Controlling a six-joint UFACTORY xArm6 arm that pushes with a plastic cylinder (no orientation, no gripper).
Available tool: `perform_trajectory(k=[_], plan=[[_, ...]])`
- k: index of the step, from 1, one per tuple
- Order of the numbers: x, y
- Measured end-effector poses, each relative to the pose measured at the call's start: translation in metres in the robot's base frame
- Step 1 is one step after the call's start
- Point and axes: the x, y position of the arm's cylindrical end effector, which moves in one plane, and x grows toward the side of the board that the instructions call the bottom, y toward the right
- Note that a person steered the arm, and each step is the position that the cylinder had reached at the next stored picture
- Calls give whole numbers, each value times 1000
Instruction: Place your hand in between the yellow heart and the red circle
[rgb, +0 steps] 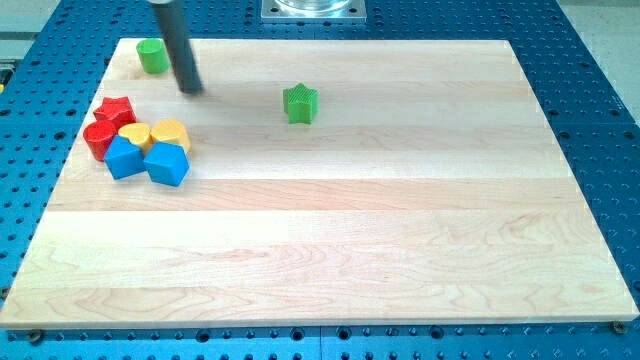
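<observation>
**Tip high on the left, above the cluster of six blocks**

Starting at the view's left edge of the wooden board (330, 250): a red circle (99, 139), flat on the wood, tucked under a red star (117, 108) that sits just above and slightly right of it, the two touching or nearly so. Just right of the red circle, a yellow heart (135, 135), pressed close against it with hardly any gap visible between them. Below those two, a blue block (124, 158), shape not fully clear, touching the circle and heart from beneath. Further right, a second yellow block (170, 133), rounded, shape hard to tell, beside the heart; under it a blue block with angled faces (167, 165), touching its blue neighbour.

Up near the view's top left corner, a green block (152, 56), apart from the cluster. Just right of it, my tip (192, 90), at the end of the dark rod slanting down from the top edge, resting on bare wood above and to the right of the red star, clear of every block, not between heart and circle. No jaws on this rod, so nothing to report as apart or together.

Well right, alone near the board's upper middle, a green star (300, 103)
</observation>
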Motion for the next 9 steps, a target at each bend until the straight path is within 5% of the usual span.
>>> perform_trajectory(k=[6,9], plan=[[53,-27],[133,74]])
